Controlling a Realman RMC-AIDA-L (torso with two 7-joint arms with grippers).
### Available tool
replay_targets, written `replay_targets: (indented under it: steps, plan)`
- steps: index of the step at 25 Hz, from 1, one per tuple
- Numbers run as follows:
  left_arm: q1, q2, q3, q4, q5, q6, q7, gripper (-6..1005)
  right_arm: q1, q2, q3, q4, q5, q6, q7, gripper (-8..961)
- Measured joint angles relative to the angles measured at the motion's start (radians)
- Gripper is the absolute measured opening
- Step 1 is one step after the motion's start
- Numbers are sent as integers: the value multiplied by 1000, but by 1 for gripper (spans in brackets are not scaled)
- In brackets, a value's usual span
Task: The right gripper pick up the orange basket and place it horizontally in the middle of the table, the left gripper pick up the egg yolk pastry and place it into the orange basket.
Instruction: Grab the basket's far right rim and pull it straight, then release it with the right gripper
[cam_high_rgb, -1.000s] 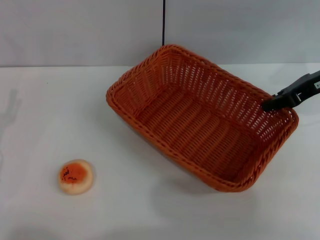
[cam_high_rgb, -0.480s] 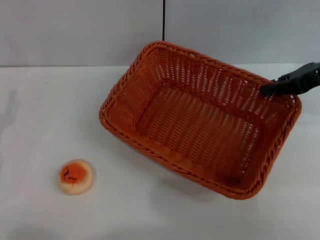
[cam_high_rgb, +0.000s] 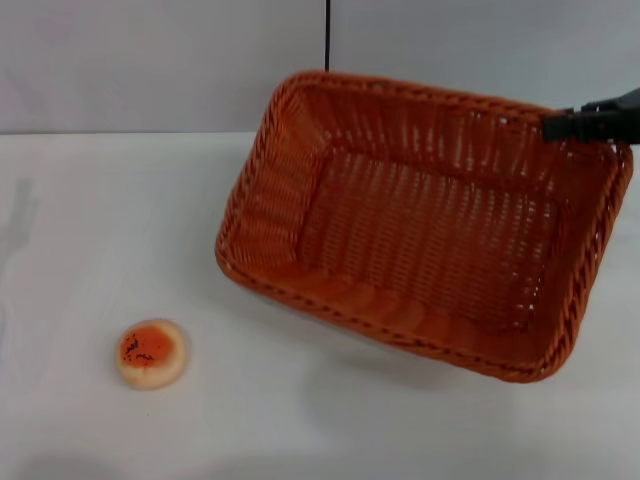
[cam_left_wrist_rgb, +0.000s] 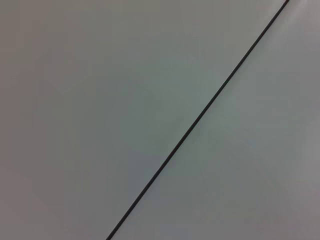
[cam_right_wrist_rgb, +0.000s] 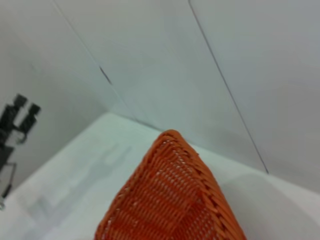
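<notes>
Since the earlier frames the orange basket (cam_high_rgb: 420, 225) had swung round and risen, its long side turning nearly level with the tabletop's (cam_high_rgb: 90, 240) far edge; the right gripper (cam_high_rgb: 560, 125) held it with fingers clamped on the braided rim at the far right corner, the woven, slatted body hanging tilted away from them toward the left; the egg yolk pastry (cam_high_rgb: 151, 353) lay well apart from the fingers, orange speckled face up; the left gripper was out of sight.

The basket (cam_high_rgb: 425, 230) filled the frame's upper right above the table (cam_high_rgb: 90, 230); the pastry (cam_high_rgb: 152, 353) lay lower left, well apart.
</notes>
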Motion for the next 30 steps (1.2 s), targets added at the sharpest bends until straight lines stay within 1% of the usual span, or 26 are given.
replay_targets:
  steps: [2,7,11,15,17,18,21,22,26,30]
  plan:
    - [0,1,-2,0,0,0,-2,785,-15,-8,0,0,54,-15,-13,164]
    - [0,1,-2,0,-5,-1,-11,782,-21,-16,3,0,93,-48,-30,164]
    - [0,1,-2,0,-5,-1,-11,780,-17,-19,4,-2,104,-80,-52,164]
    - [0,2,-2,0,-6,-2,-12,778,-10,-20,-3,-37,109,-132,-126,164]
    - [0,2,-2,0,-6,-2,-13,777,5,-22,-10,-45,105,-188,-184,164]
    - [0,2,-2,0,-6,-2,-13,776,5,-22,-10,-45,105,-188,-184,164]
    - [-1,2,-1,0,-2,-2,-13,775,15,-25,-40,-45,98,-213,-212,164]
    - [-1,2,0,0,-2,-2,-13,774,17,-26,-69,-44,97,-211,-224,163]
    - [2,1,3,0,-2,-2,-14,772,23,-24,-93,-38,74,-193,-233,163]
    - [3,0,4,-1,-1,-2,-16,770,32,-9,-97,-35,23,-157,-235,163]
